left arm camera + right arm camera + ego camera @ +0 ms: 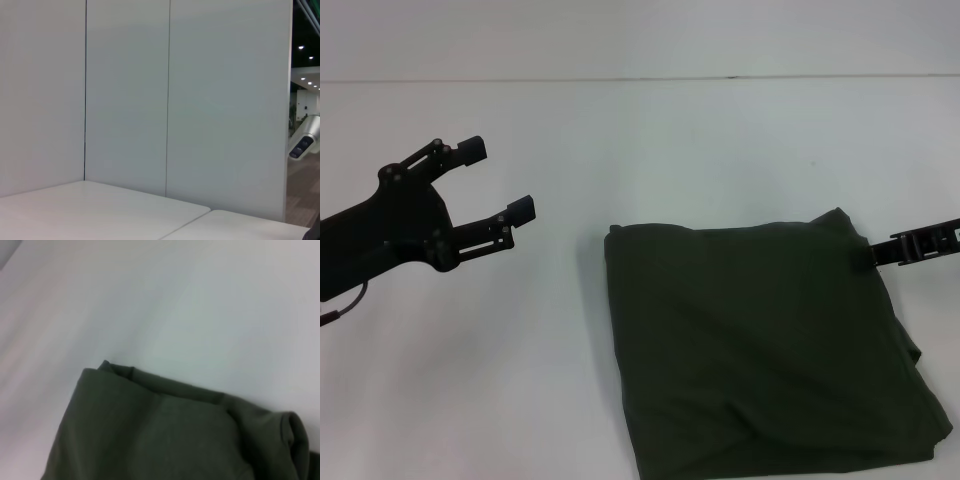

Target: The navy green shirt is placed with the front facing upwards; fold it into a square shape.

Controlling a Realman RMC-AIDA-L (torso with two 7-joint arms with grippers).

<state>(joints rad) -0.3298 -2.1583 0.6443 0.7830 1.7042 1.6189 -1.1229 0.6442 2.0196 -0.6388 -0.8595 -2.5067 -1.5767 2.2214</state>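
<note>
The navy green shirt [760, 350] lies folded into a rough square on the white table [650, 150], right of centre, plain olive side up with no lettering showing. My left gripper [497, 180] hangs open and empty above the table, well left of the shirt. My right gripper [868, 256] reaches in from the right edge and sits at the shirt's far right corner. The right wrist view shows a folded corner of the shirt [150, 435] with layered edges. The left wrist view shows no shirt.
Bare white tabletop [520, 380] surrounds the shirt on the left and far sides. The shirt's near edge runs to the bottom of the head view. Pale wall panels [125, 100] stand behind the table [100, 210] in the left wrist view.
</note>
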